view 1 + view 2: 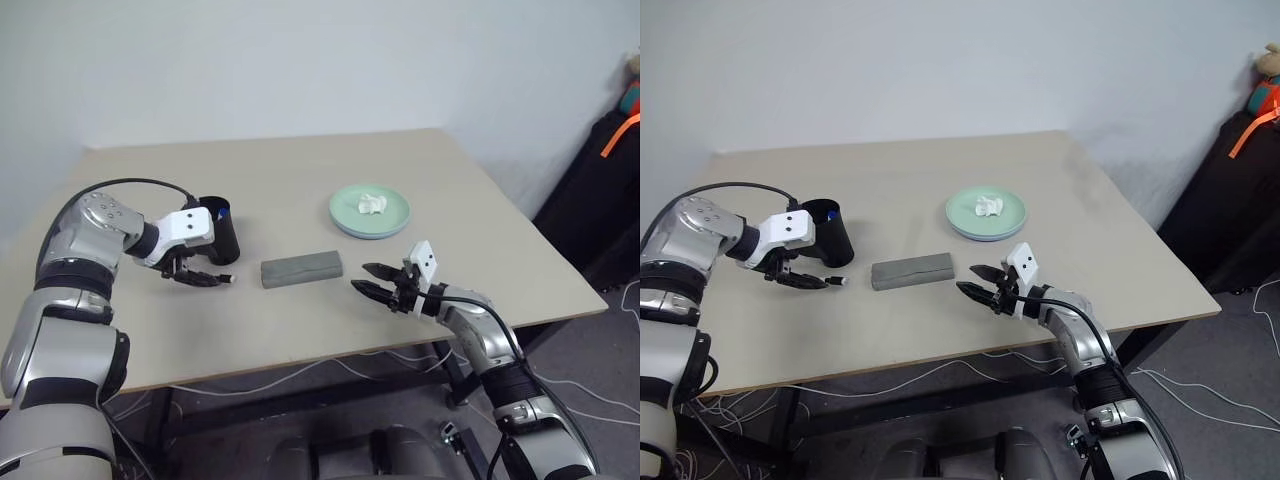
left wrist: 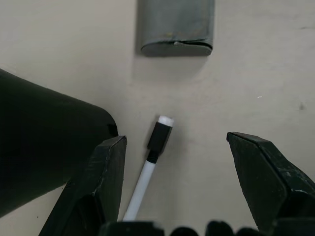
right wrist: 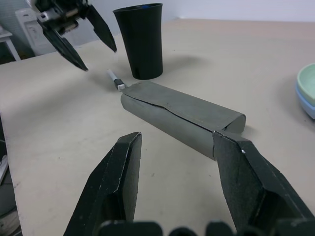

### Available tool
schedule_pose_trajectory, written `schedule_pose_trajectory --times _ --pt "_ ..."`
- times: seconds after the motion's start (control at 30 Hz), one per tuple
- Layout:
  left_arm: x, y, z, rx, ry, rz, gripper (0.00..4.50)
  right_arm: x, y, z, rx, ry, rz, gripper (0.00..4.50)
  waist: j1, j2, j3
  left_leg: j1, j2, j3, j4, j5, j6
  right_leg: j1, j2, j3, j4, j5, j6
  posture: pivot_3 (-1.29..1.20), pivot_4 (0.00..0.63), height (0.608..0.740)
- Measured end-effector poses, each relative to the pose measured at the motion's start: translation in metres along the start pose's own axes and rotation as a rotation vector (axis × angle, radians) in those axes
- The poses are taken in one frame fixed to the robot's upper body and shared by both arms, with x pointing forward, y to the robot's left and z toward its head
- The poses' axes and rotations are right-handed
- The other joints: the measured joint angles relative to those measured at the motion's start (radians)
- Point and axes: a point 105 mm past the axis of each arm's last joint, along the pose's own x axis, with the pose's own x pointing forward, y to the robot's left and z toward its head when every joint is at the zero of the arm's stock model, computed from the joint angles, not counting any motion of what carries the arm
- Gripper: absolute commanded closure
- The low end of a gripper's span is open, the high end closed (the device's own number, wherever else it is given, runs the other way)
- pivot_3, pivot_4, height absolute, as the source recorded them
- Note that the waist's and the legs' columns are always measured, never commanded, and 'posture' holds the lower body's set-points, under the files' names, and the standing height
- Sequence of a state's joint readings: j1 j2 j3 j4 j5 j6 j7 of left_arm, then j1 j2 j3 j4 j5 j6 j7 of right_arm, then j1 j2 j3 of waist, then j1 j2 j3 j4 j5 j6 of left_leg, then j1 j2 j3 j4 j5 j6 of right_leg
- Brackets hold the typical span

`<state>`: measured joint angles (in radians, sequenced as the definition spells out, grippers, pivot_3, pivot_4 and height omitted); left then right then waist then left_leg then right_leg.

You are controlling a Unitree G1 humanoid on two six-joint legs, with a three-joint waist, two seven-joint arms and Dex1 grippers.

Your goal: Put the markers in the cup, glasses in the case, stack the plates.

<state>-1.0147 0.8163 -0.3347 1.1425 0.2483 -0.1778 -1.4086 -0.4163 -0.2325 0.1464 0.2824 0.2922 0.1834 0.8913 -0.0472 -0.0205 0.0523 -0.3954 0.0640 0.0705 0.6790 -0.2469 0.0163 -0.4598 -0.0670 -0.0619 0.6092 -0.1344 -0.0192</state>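
On the tan bench (image 1: 300, 180) the black cup (image 1: 222, 231) stands upright towards the robot's left side, and a bit of blue shows just inside its rim, which looks like the blue-capped marker (image 1: 222, 212) already in it. The left gripper (image 1: 197, 278) hangs tilted downward just in front of the cup, its two black fingers (image 2: 101, 187) spread apart and holding nothing. Between and under those fingers lies the white marker (image 2: 150, 160) with its black end, flat on the bench beside the cup's base and not touching either finger. Near the middle of the bench sits the grey case (image 1: 302, 268), closed, lying lengthwise across the robot's front, a short way to the right of the cup. I cannot make out the glasses through its lid. Further back and to the right are the plates (image 1: 369, 211), the mint green one resting on the light blue one, with a small white crumpled paper wad (image 1: 372, 203) on top. The right gripper (image 1: 372, 279) is held level over the bench near its front edge, pointing towards the case from its right end, fingers (image 3: 118, 182) apart and empty, clear of the case.
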Motion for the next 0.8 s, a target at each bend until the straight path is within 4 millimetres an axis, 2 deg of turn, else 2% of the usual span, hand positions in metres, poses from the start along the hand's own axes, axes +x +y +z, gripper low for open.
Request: schedule_pose_trajectory --times 0.3,0.53,0.73,0.8 --pt "0.019 -0.001 -0.003 -0.012 0.075 -0.019 1.07 -0.005 -0.001 -0.003 0.003 0.010 -0.023 2.00 0.000 0.000 0.000 0.000 0.000 0.000 0.000 0.000 0.000 0.000 0.000 0.000 0.000 0.000 0.000 0.00 0.000 0.740" --pt "0.027 -0.004 -0.010 -0.024 0.123 -0.024 1.07 -0.007 -0.001 -0.006 0.006 0.016 -0.029 2.00 0.000 0.000 0.000 0.000 0.000 0.000 0.000 0.000 -0.001 0.000 0.000 0.000 0.000 0.000 0.000 0.00 0.000 0.740" --pt "0.027 -0.009 -0.011 -0.027 0.130 -0.068 1.07 -0.007 -0.001 -0.004 0.001 0.012 -0.029 2.00 0.000 0.000 0.000 0.000 0.000 0.000 0.000 0.000 -0.001 0.000 0.000 0.000 0.000 0.000 0.000 0.00 0.000 0.740" --pt "0.025 -0.011 -0.011 -0.031 0.130 -0.094 1.45 -0.007 -0.001 -0.004 -0.001 0.011 -0.030 2.00 0.000 0.000 0.000 0.001 0.000 0.000 0.000 -0.001 -0.001 0.000 0.000 0.000 0.000 0.000 0.000 0.00 0.000 0.740"
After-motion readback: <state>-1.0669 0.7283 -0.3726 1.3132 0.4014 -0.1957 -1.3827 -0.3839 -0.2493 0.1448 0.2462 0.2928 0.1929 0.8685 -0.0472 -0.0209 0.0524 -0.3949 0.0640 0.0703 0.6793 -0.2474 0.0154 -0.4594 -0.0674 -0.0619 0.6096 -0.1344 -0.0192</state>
